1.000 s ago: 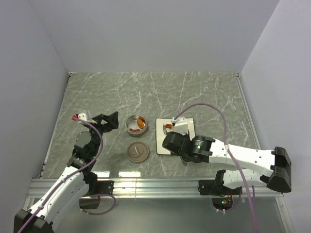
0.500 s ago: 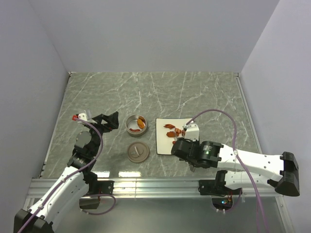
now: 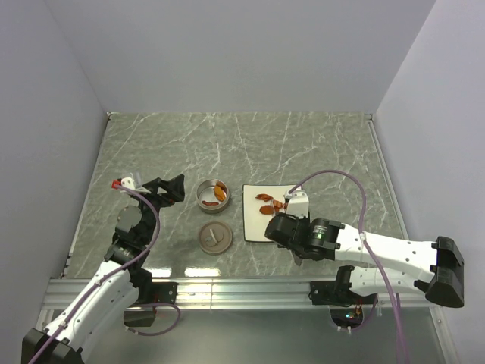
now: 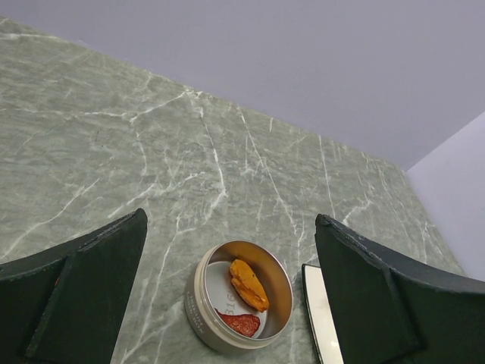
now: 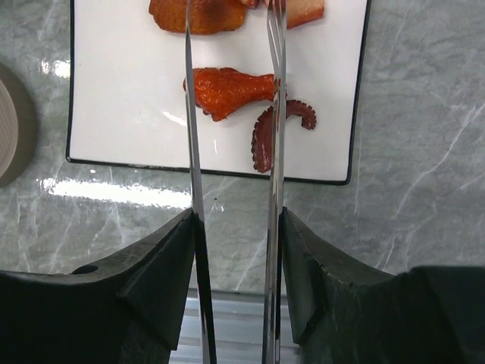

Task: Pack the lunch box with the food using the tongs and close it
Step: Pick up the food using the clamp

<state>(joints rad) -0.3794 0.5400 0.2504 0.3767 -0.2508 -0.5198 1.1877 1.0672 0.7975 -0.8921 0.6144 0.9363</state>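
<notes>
Looking from the top view: the lunch box (image 3: 212, 195), a round shallow metal tin, stands open left of centre with food (image 3: 218, 192) inside; its flat brownish lid (image 3: 214, 238) lies just below it in the frame, apart from it.
Hidden from above: the right arm (image 3: 356, 246) covers the lower right of the white square plate (image 3: 252, 226); what its wrist carries cannot be made out here.
Left gripper, top view: the left gripper (image 3: 170, 188) is spread wide and empty, just left of the tin.
Left wrist view: shows the tin's dull metal wall and pale bottom, holding one orange piece (image 4: 248, 285) and one dark red piece (image 4: 242, 323); the black fingers (image 4: 83, 280) are cut off at the lower corners.
Right wrist view: the right gripper (image 5: 236, 227) is clenched on the tongs (image 5: 192, 152), pressing both thin steel arms from outside; the arms stand apart, their tips lost at the top edge.
Plate close up: glossy and dark-rimmed; a drumstick piece (image 5: 227, 89) is seen between the arms, a curled piece (image 5: 282, 125) under the right one, and two more are cut off at the top.
Bench: the bench (image 5: 424, 152) is grey-green, marbled and shiny.
</notes>
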